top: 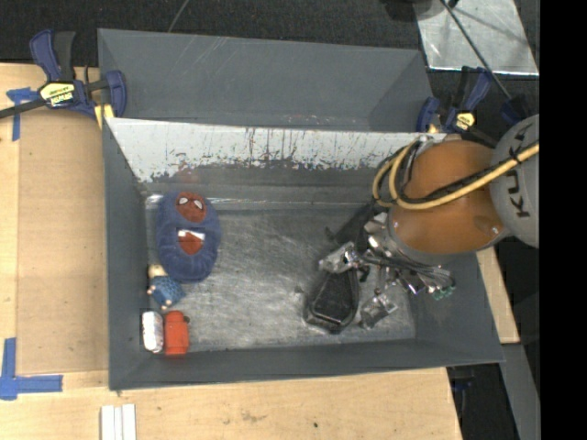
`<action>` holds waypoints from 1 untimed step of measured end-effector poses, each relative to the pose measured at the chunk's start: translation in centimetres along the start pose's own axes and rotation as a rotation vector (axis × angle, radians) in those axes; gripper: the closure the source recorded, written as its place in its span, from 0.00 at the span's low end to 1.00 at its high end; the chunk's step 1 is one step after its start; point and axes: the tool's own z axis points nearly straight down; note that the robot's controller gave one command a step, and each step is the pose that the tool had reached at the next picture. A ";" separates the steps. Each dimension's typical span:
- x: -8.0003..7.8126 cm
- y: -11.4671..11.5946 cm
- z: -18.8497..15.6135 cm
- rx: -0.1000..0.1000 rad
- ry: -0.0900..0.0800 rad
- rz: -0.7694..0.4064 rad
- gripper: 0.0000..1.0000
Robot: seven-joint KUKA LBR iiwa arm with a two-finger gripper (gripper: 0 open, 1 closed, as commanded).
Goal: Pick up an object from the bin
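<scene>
My gripper [378, 280] is low over the right side of the bin floor, its metal parts showing under the arm's wrist. A black, flat, rounded object [332, 302] lies on the floor right against the gripper's left side, tilted and partly under the metal parts. Whether it sits between the fingers cannot be told from here.
On the left side lies a blue plush toy with red patches [188, 236]. Below it are a small blue figure [165, 290] and an orange-red and a white cylinder [165, 332] in the front left corner. The arm's orange cover and yellow cables hang over the bin's right wall.
</scene>
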 end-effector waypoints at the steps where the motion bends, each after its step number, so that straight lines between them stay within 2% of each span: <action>1: 0.8 -1.1 0.5 -0.001 0.006 0.491 0.00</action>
